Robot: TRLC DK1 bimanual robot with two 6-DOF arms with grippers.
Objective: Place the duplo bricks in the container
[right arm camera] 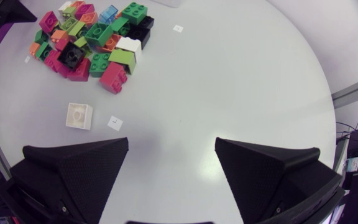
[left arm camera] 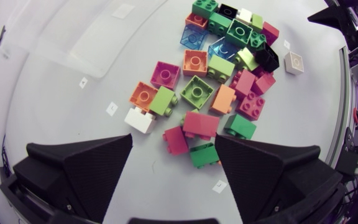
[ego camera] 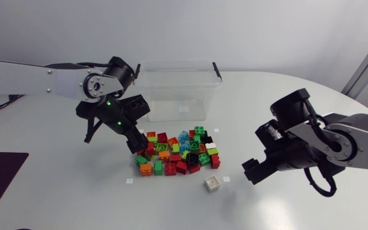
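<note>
Overhead: left gripper (ego camera: 135, 142) hangs at the left edge of the brick pile (ego camera: 177, 153), hiding a few bricks; clear container (ego camera: 177, 89) stands just behind, on the worktop (ego camera: 56, 191).

Left wrist: fingers wide apart, empty; red brick (left arm camera: 176, 140) just ahead, between them.

Right wrist: right gripper (right arm camera: 171, 146) wide open, empty; lone white brick (right arm camera: 79, 116) ahead, pile farther off.

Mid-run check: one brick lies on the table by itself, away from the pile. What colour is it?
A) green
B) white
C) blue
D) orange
B: the lone brick is white. It lies on the table clear of the pile, on the side nearer the right tool, which is open and holds nothing.
</note>
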